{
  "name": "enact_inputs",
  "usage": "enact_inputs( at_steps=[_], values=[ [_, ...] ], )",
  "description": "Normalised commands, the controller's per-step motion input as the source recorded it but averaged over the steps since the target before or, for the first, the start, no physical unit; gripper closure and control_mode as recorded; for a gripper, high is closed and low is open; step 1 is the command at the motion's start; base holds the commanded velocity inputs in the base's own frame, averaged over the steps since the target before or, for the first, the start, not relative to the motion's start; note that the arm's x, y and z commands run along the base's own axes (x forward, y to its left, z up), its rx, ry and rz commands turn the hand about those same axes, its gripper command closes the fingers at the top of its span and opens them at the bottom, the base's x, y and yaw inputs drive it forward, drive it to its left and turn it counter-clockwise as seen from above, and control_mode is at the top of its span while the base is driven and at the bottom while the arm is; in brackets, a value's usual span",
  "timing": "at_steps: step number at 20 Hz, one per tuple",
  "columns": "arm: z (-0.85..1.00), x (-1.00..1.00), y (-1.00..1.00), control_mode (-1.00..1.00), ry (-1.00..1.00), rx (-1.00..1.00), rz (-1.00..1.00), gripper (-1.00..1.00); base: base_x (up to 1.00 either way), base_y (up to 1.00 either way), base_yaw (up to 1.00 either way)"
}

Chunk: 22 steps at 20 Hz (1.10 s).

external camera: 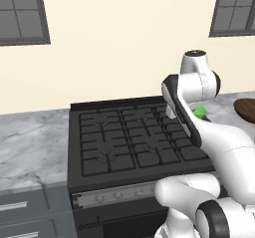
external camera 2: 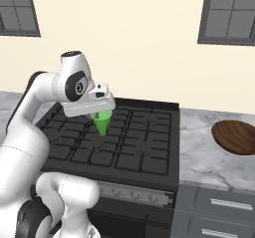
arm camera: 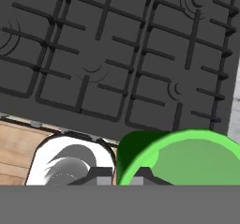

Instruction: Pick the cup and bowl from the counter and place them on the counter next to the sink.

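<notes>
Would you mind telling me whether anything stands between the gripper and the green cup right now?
Nothing visible does. The gripper is shut on the cup and holds it in the air above the stove. The bowl lies apart on the counter to the stove's right.

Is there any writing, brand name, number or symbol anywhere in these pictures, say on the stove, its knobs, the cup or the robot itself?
None that can be read, only a small emblem on the robot arm.
Stove: no brand or numbers on its black top or front panel.
Stove knobs: too small to tell whether they bear any marks.
Green cup, carried in the end effector: plain.
Wooden bowl on the marble counter: only wood grain.
Robot arm: white and dark, with a small round emblem on the dark wrist joint.
</notes>
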Motion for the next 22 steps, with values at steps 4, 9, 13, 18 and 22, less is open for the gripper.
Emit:
enact_inputs(
  at_steps=[4, 9, 13, 18, 22],
  values=[
    [0.00, 0.02, 0.22, -1.00, -0.04, 0.00, -0.27, 1.00, 0.00, 0.00, 0.00],
    [0.00, 0.00, 0.02, -1.00, 0.00, 0.00, -0.01, 1.00, 0.00, 0.00, 0.00],
    [0.00, 0.00, 0.00, -1.00, 0.00, 0.00, 0.00, 1.00, 0.00, 0.00, 0.00],
    [0.00, 0.00, 0.00, 1.00, 0.00, 0.00, 0.00, 1.00, -0.18, 0.01, 0.00],
    [0.00, 0.00, 0.00, 1.00, 0.00, 0.00, 0.00, 1.00, -1.00, 0.22, 0.08]
  ],
)
